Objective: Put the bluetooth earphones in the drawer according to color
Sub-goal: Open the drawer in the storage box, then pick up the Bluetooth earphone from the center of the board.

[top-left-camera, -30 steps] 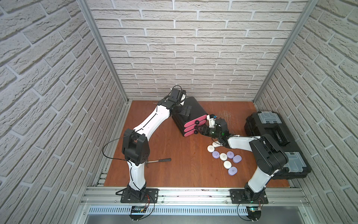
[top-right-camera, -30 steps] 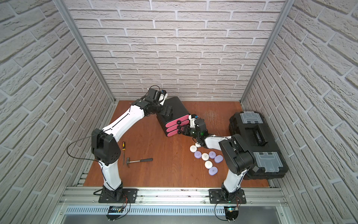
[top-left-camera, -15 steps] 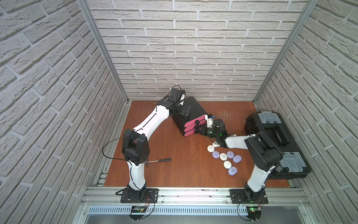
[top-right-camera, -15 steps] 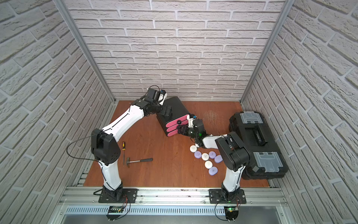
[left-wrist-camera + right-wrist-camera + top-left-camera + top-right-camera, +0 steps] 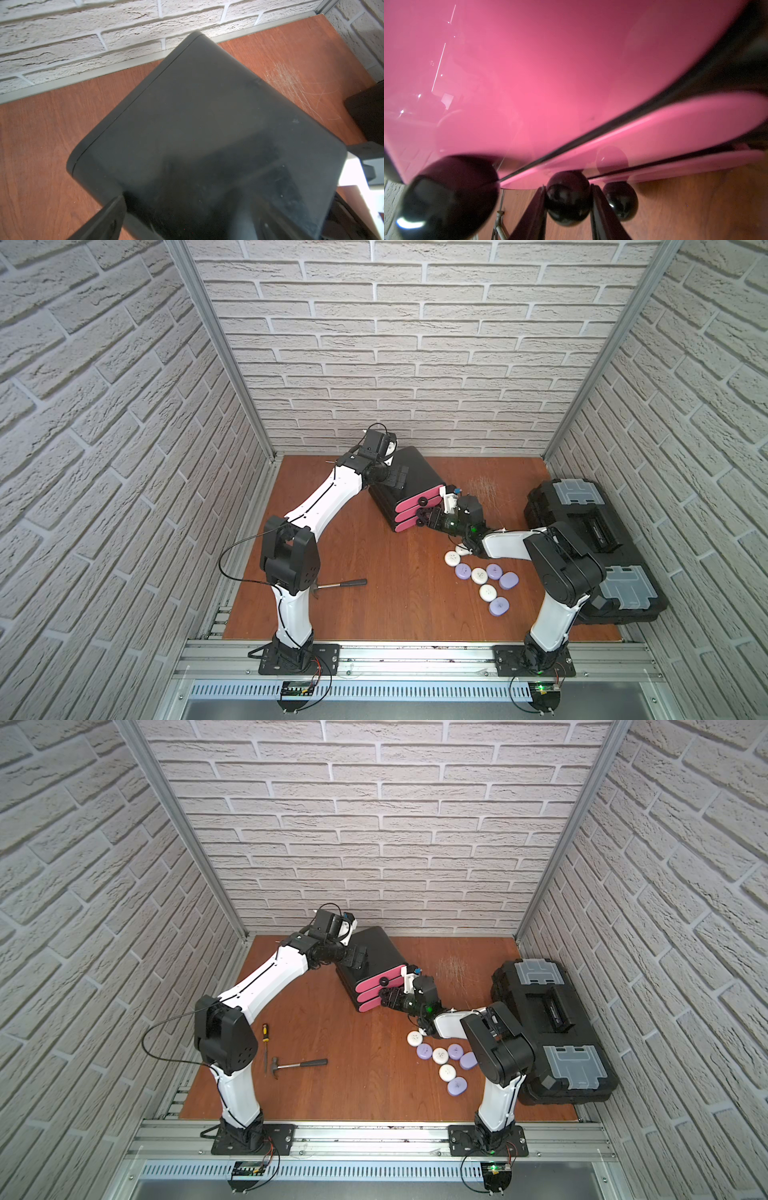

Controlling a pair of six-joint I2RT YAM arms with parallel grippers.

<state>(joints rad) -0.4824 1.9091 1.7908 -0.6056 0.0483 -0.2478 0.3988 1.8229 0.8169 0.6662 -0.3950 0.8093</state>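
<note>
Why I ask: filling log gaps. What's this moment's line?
right gripper shut on middle knob | left gripper open over drawer | earphones on table

Drawer (image 5: 419, 472) at back centre, earphones (image 5: 479, 575) before it rightward, toolbox (image 5: 602, 526) far right, hammer (image 5: 301, 1063) front-left.

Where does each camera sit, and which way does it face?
Top views: high over the front edge of the table, looking down; left arm and right arm show whole.
Left wrist: on the left arm, looking across the drawer cabinet's black top; both fingers of the left end effector show.
Right wrist: on the right arm, facing the pink drawer fronts; the right end effector grips the middle knob.
Shared: every view shows the drawer cabinet.
</note>
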